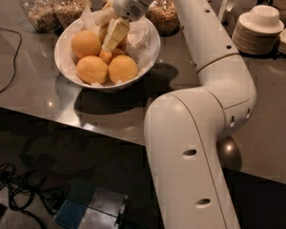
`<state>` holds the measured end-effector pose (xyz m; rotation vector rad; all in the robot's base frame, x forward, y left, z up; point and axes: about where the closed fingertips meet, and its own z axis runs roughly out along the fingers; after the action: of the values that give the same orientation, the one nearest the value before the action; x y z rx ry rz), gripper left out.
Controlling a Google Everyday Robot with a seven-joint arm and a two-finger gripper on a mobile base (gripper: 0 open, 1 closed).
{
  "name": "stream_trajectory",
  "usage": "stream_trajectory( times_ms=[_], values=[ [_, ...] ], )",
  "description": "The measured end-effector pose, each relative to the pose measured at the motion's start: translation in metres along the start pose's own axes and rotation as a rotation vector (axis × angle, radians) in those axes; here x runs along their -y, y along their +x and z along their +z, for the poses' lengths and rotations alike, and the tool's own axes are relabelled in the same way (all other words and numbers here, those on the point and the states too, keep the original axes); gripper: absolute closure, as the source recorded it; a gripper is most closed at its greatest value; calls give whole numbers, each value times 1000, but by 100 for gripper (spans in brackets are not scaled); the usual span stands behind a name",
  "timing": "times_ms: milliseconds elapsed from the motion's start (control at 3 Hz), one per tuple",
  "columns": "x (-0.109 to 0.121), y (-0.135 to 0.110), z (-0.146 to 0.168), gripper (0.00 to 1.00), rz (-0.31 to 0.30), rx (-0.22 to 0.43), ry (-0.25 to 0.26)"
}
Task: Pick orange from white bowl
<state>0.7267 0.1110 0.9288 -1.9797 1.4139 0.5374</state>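
Note:
The white bowl (148, 56), lined with crumpled white paper, stands on the grey counter at upper left. It holds three large oranges in plain sight: one at left (86, 43), two at the front (92, 69) (122, 69). A smaller orange (106, 57) sits in the middle. Another orange (103, 33) at the back is mostly hidden by the gripper. My gripper (108, 38) reaches down into the bowl from the upper right. It is open, with its fingers (114, 34) on either side of the back orange, tips close to the small one.
Glass jars of grain (38, 11) (164, 15) stand behind the bowl. Stacks of small white dishes (257, 30) sit at the far right. A black cable (9, 66) lies on the counter at left. My own arm (195, 142) fills the right foreground, past the counter's front edge.

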Motion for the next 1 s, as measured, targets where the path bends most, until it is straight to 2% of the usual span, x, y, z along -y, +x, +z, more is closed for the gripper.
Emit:
stream_trajectory(
  times_ms=[333, 667, 1000],
  values=[
    [8, 2, -12, 22, 2, -2, 39],
    [12, 3, -25, 26, 4, -4, 74],
    [14, 9, -32, 37, 18, -2, 92]
  ],
)
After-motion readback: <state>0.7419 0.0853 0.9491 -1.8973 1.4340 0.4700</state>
